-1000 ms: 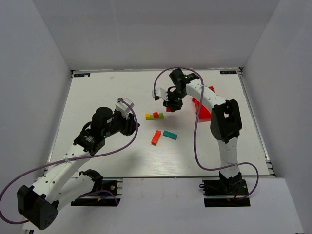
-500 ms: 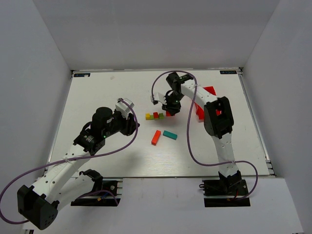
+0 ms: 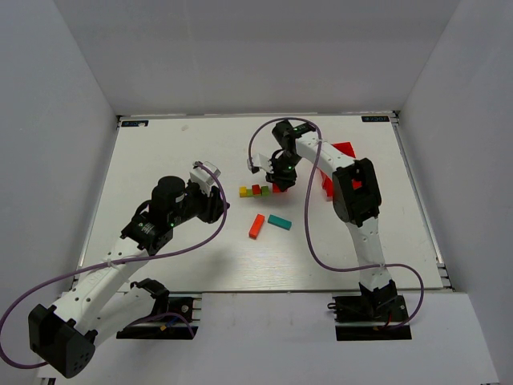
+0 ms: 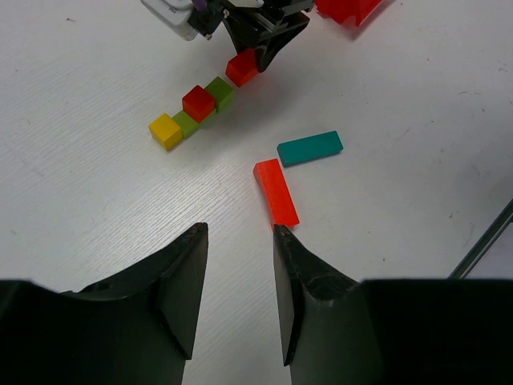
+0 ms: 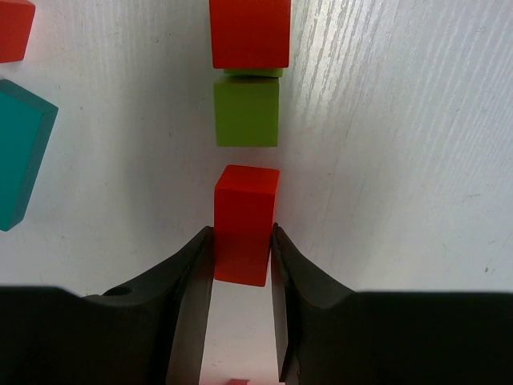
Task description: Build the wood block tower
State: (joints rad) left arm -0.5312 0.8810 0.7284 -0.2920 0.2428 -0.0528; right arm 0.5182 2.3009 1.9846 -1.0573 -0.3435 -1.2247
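Note:
A row of small cubes lies mid-table: yellow (image 3: 244, 192), green with a red cube (image 3: 256, 189) stacked on it, then another green cube (image 3: 265, 190). My right gripper (image 3: 278, 183) is shut on a second red cube (image 5: 244, 220), held low at the row's right end, a small gap from the green cube (image 5: 246, 111). An orange bar (image 3: 256, 226) and a teal bar (image 3: 279, 221) lie flat nearer the arms. My left gripper (image 4: 239, 230) hovers open and empty over bare table, its fingertips well clear of the orange bar (image 4: 276, 192).
A red plastic bin (image 3: 343, 149) stands to the right of the row, partly hidden behind my right arm. Purple cables loop from both arms. White walls enclose the table on three sides.
My right gripper has carried the red cube down to the right end of the cube row. The left arm has not moved.

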